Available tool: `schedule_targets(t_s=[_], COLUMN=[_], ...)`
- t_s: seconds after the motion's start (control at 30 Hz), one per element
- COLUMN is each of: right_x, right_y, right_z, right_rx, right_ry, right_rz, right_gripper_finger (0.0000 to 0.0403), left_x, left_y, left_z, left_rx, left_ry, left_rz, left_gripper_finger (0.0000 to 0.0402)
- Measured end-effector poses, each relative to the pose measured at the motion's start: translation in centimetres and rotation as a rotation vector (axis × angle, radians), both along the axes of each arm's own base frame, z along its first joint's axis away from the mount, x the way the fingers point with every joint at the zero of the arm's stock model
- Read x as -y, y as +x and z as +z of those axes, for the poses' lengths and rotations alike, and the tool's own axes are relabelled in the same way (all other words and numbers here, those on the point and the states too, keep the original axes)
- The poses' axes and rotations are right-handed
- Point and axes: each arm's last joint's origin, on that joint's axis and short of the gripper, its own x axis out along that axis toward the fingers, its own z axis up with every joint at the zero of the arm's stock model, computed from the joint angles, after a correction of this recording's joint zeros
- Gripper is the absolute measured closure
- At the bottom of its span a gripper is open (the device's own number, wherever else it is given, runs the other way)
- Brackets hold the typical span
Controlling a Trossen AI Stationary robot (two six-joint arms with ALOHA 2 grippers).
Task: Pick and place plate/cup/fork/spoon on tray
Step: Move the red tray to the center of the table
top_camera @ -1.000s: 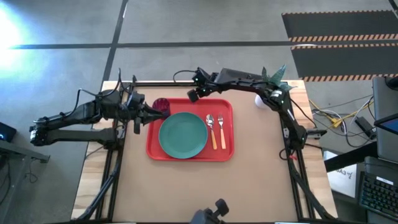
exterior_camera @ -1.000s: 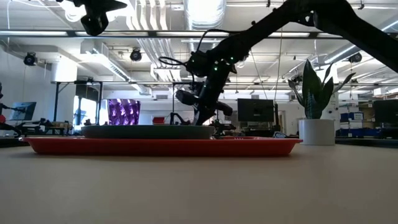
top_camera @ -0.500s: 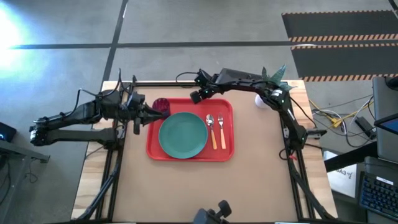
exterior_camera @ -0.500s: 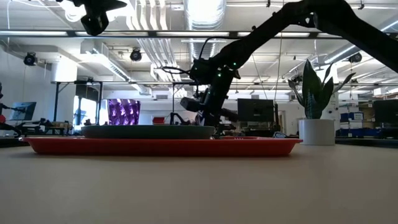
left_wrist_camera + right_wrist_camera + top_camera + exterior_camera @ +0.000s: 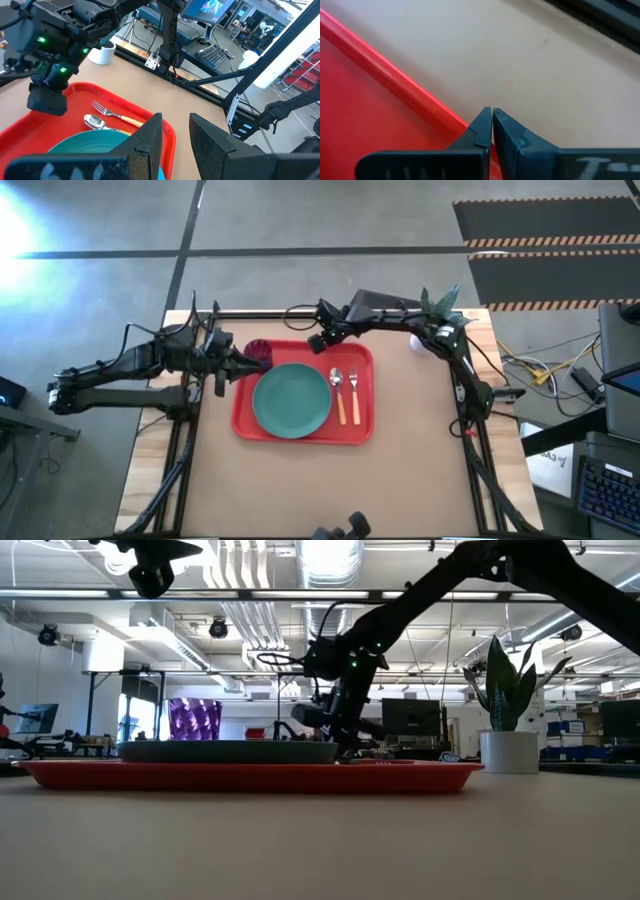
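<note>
The red tray (image 5: 360, 430) lies on the table. On it lie the teal plate (image 5: 291, 400), the spoon (image 5: 337, 392) and the fork (image 5: 352, 392) side by side right of the plate. The dark purple cup (image 5: 259, 350) stands in its far left corner. My right gripper (image 5: 320, 340) is shut, its tips down at the tray's far rim (image 5: 395, 80). My left gripper (image 5: 175, 135) is open and empty. It hovers over the tray's left edge, beside the cup (image 5: 240, 366). My right gripper meets the tray's far rim (image 5: 462, 122) with its shut fingertips, slanting down from the far right. Both fingertips stand at the rim's outer side, over the bare table. The tray lies flat on the table.
A white pot with a green plant (image 5: 435, 315) stands at the far right corner, close under my right arm. Bare table lies near and to the right of the tray (image 5: 420, 470).
My right gripper has gone toward the table's right edge and down onto the tray's far rim. The tray, with everything on it, has slid a little toward the table's left and near edges.
</note>
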Motion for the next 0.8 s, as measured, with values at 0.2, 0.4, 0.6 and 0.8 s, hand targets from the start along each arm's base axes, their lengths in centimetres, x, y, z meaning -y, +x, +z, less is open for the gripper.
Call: schedule_targets(t_s=[0.2, 0.4, 0.6, 0.8], right_x=[-1.7, -4.0, -5.2, -5.9], right_y=[0.8, 1.8, 2.2, 1.6], right_z=[0.0, -0.1, 0.0, 4.5], right_rx=[-0.006, -0.012, -0.027, 0.039], right_ry=[-0.002, 0.000, -0.032, -0.086], right_rz=[0.056, 0.123, 0.168, 0.202], right_gripper_finger=[0.0394, 0.0394, 0.0394, 0.0394], left_x=[0.0, 0.0, 0.0, 0.0], left_y=[0.0, 0.0, 0.0, 0.0], left_z=[0.0, 0.0, 0.0, -0.1], left_rx=[0.000, -0.001, -0.004, -0.007], left_ry=[0.000, 0.000, -0.002, -0.002], left_rz=[0.000, -0.001, -0.001, -0.001], left_gripper_finger=[0.0322, 0.0322, 0.0322, 0.0322])
